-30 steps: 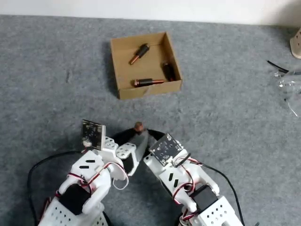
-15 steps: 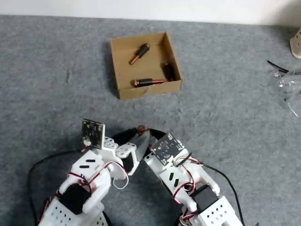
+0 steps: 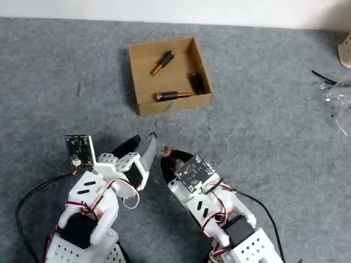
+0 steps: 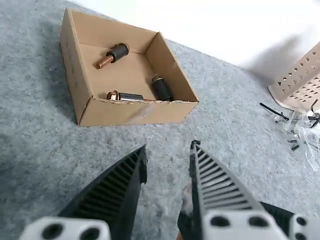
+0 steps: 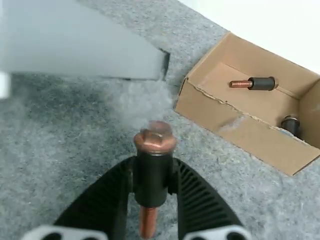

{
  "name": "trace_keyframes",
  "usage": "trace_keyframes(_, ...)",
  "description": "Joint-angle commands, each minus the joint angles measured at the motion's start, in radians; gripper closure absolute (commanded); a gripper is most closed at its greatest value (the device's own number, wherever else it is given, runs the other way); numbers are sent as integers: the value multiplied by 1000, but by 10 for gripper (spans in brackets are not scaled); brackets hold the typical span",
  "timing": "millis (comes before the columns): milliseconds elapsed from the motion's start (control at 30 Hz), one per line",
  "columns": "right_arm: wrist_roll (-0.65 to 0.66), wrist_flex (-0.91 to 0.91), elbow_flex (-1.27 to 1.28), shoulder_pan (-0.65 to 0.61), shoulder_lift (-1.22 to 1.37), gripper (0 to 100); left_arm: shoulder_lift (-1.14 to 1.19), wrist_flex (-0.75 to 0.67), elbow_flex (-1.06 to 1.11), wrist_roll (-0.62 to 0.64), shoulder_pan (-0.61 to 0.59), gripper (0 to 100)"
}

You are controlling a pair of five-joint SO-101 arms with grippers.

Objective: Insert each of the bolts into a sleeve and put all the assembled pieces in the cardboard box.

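Note:
My right gripper [image 5: 150, 187] is shut on an assembled piece [image 5: 151, 170], a copper bolt inside a black sleeve with the hex head pointing away from the wrist; it also shows as the assembled piece [image 3: 165, 153] just short of the cardboard box [image 3: 143, 77]. My left gripper [image 4: 167, 155] is open and holds nothing, its fingers [image 3: 143, 150] close beside the right one. The cardboard box [image 4: 80, 85] holds three assembled pieces [image 4: 113, 54] [image 4: 127, 96] [image 4: 161, 87]. The cardboard box [image 5: 235, 127] lies ahead of the right gripper, with two pieces [image 5: 252, 83] showing.
Grey carpet covers the table. Loose black ties and clear plastic [image 3: 334, 93] lie at the far right, next to a perforated beige object [image 4: 300, 80]. A white wall runs along the table's back edge.
My left gripper has opened, let go of the piece and drawn back to the left. The right gripper keeps the assembled piece, almost still.

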Motion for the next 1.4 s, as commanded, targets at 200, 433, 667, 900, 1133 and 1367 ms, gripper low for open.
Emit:
trace_keyframes(200,3,-33,-5,15,-15,995,-12,-11,-51,-2,-179,998)
trace_keyframes(433,5,-33,-5,19,-15,995,-12,-18,8,-2,-186,995)
trace_keyframes(667,5,-116,-2,113,-13,995,-12,-81,91,-3,-188,994)
trace_keyframes(900,5,-122,-7,113,-5,995,-12,-77,96,-95,-188,994)
trace_keyframes(1133,5,-122,-58,114,-2,995,-12,-75,96,-95,-188,994)
trace_keyframes(1367,5,-124,-131,114,-1,995,-12,-78,94,-94,-188,994)
